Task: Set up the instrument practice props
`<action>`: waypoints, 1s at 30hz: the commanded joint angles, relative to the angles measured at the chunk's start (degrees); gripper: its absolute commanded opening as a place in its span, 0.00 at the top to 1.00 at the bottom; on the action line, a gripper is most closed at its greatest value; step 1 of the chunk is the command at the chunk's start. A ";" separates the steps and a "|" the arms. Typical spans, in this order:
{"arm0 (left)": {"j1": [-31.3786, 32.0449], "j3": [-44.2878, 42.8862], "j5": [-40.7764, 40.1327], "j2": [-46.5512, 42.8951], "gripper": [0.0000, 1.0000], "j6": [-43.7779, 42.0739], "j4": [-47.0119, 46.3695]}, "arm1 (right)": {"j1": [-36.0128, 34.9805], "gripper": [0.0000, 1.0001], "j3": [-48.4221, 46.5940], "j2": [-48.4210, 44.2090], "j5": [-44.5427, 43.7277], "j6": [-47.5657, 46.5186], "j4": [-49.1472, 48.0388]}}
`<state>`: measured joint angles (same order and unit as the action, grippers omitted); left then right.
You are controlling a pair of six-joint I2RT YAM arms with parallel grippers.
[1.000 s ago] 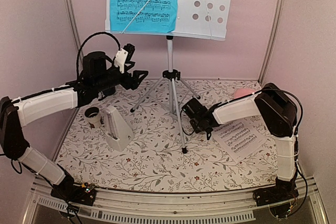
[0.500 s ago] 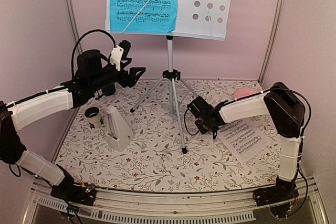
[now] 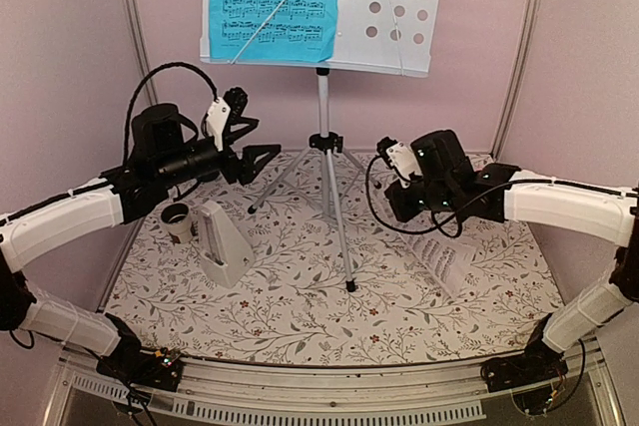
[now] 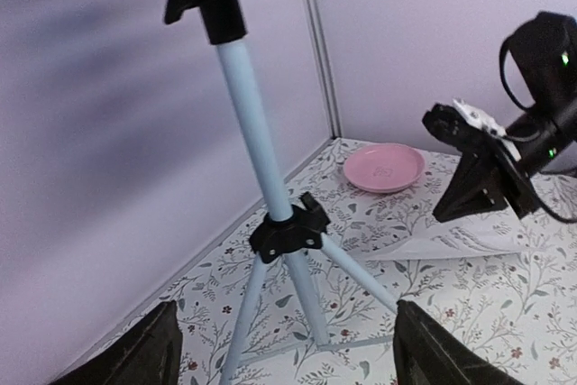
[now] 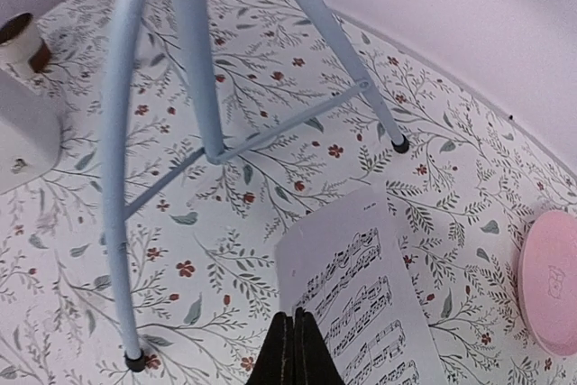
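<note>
The pale grey-blue perforated music stand (image 3: pixel 389 7) stands at the back on its silver tripod (image 3: pixel 324 162), with the bright blue music sheet (image 3: pixel 272 2) on its left half. My right gripper (image 3: pixel 407 212) is shut on the edge of the white music sheet (image 3: pixel 449 256) and holds it tilted up off the table; the right wrist view shows the closed gripper (image 5: pixel 295 324) pinching the sheet (image 5: pixel 361 295). My left gripper (image 3: pixel 255 137) is open and empty, left of the tripod (image 4: pixel 270 214). The white pyramid metronome (image 3: pixel 222 241) stands below it.
A small cup (image 3: pixel 177 218) stands left of the metronome. The pink round plate (image 4: pixel 383 167) lies at the back right, also seen in the right wrist view (image 5: pixel 550 281). Pink walls close in on three sides. The tripod's legs (image 5: pixel 126 178) spread over the floral table.
My right arm has risen and swung back, lifting the white sheet's edge off the table. My left gripper has drawn back slightly to the left and up.
</note>
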<state>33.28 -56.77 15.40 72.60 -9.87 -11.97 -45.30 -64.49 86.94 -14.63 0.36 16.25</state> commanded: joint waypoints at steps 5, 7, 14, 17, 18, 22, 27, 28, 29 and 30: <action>9.36 1.57 13.44 0.03 0.16 -8.34 5.30 | -0.61 1.00 1.34 -17.35 23.92 -5.02 4.20; 11.21 0.47 16.05 1.87 0.16 -9.50 6.81 | -1.21 1.00 1.45 -19.97 26.86 -5.65 4.76; 14.42 -1.30 11.84 6.08 0.16 -10.13 6.94 | 0.22 0.67 1.85 -15.04 7.24 0.97 10.80; 16.25 -1.75 9.71 8.53 0.17 -8.34 5.52 | 5.79 0.64 4.00 -12.19 13.20 8.11 8.70; 16.55 -1.29 9.77 9.20 0.18 -6.76 4.04 | 7.96 0.61 5.27 -12.19 15.55 10.37 6.81; 16.84 5.69 5.38 8.39 0.19 2.01 -9.23 | 15.22 0.49 9.29 -11.88 20.58 15.77 2.22; 17.20 9.90 4.34 7.99 0.19 5.76 -17.26 | 27.75 0.39 19.60 -19.28 24.18 26.01 -2.54; 17.21 10.25 4.52 7.98 0.19 5.86 -18.19 | 30.30 0.37 22.29 -21.54 24.79 28.86 -3.75; 17.24 10.12 4.74 8.18 0.19 5.83 -18.49 | 32.96 0.36 24.73 -23.31 25.63 30.24 -4.48; 17.18 9.85 4.89 8.37 0.19 5.61 -18.42 | 35.66 0.36 26.48 -24.72 26.52 31.65 -4.71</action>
<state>49.76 -47.00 21.10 81.32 -6.94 -22.41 -17.12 -44.36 68.75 7.49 21.63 16.03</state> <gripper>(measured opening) 0.812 0.633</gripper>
